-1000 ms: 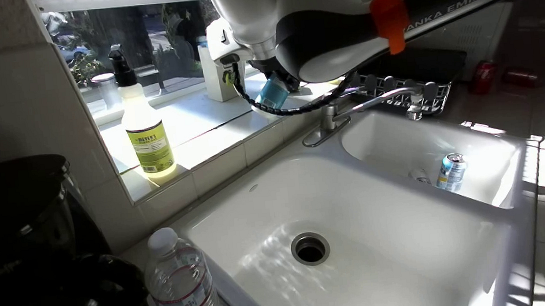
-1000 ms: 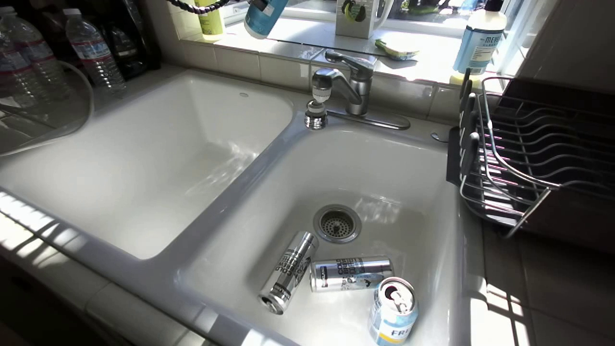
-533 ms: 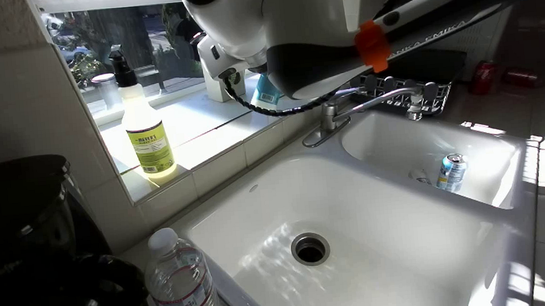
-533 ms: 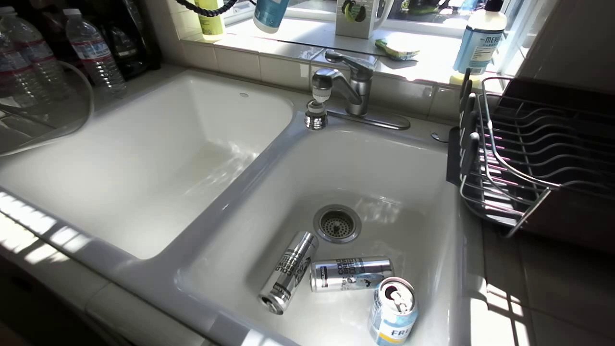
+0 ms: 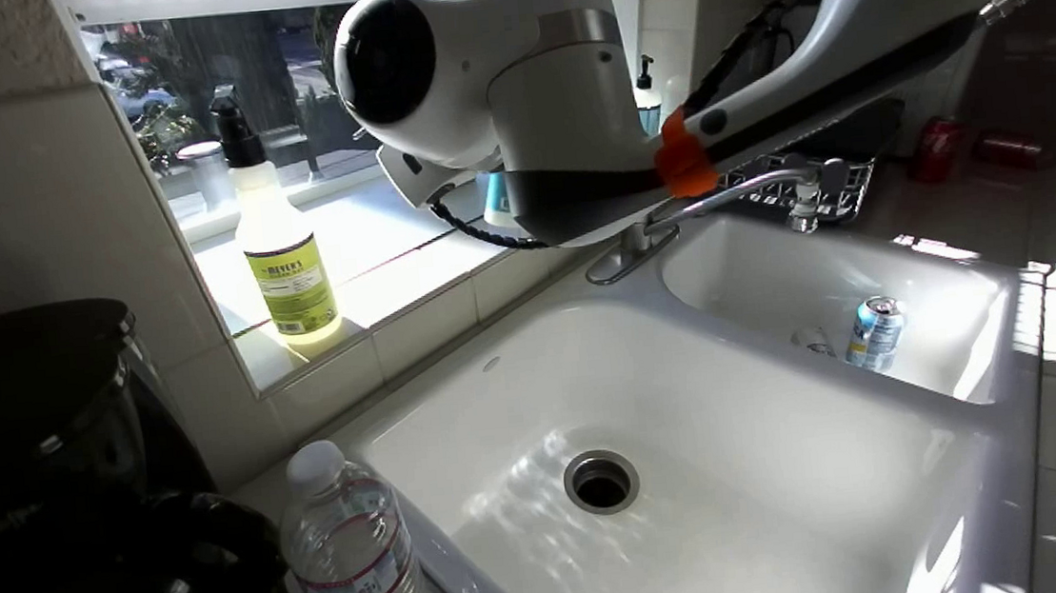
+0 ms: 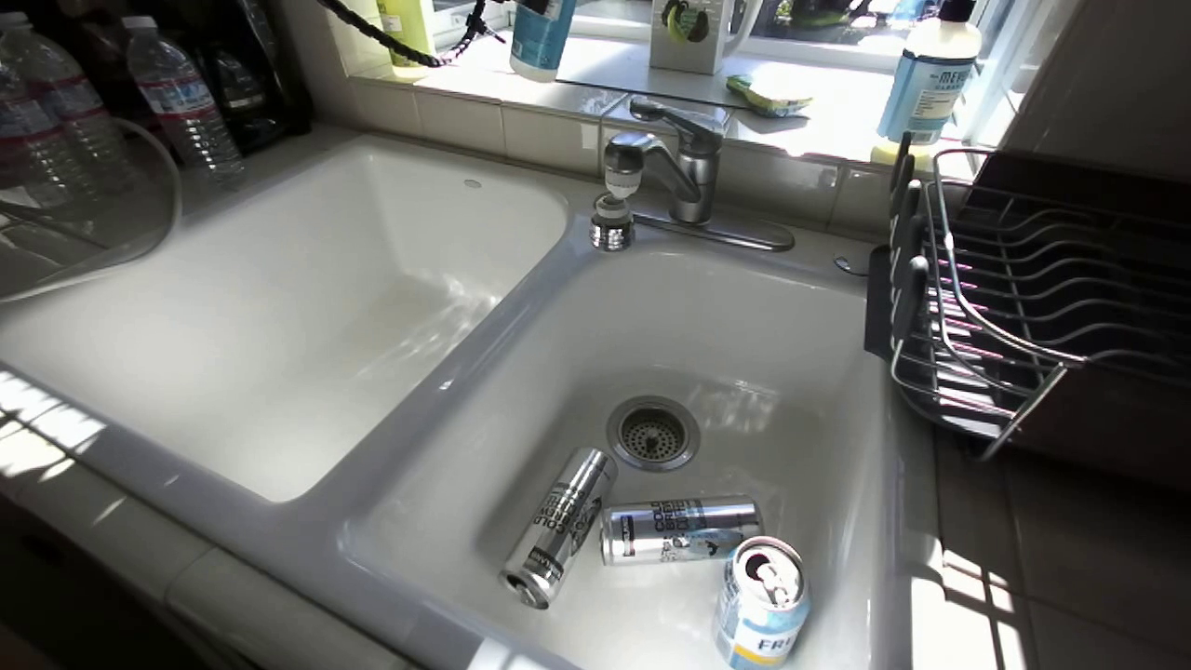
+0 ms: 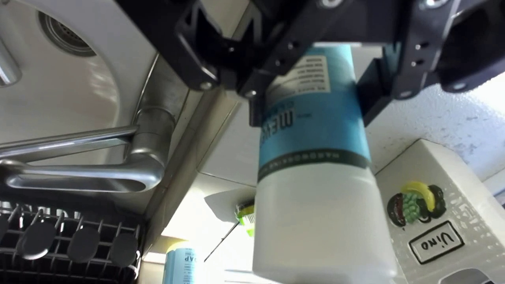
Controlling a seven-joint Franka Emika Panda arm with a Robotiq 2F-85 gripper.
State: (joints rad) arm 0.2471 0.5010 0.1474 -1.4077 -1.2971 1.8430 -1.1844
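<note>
My gripper comes in from the top of the wrist view, with its fingers on both sides of a blue-labelled soap bottle and pressed against it. The bottle's clear lower part hangs below the fingers. It stands nearly upright over the window sill in an exterior view; whether its base touches the sill I cannot tell. In an exterior view it is partly hidden behind the arm. A tall, square white container with painted fruit stands close beside it.
A yellow-green spray bottle and another blue-labelled soap bottle stand on the sill, with a wrapped sponge. The faucet rises in front. A dish rack stands beside the double sink, which holds cans.
The arm has swung lower and its wrist has turned. The held bottle has gone from tilted to nearly upright, shifted along the sill toward the white container, and lately come down a little.
</note>
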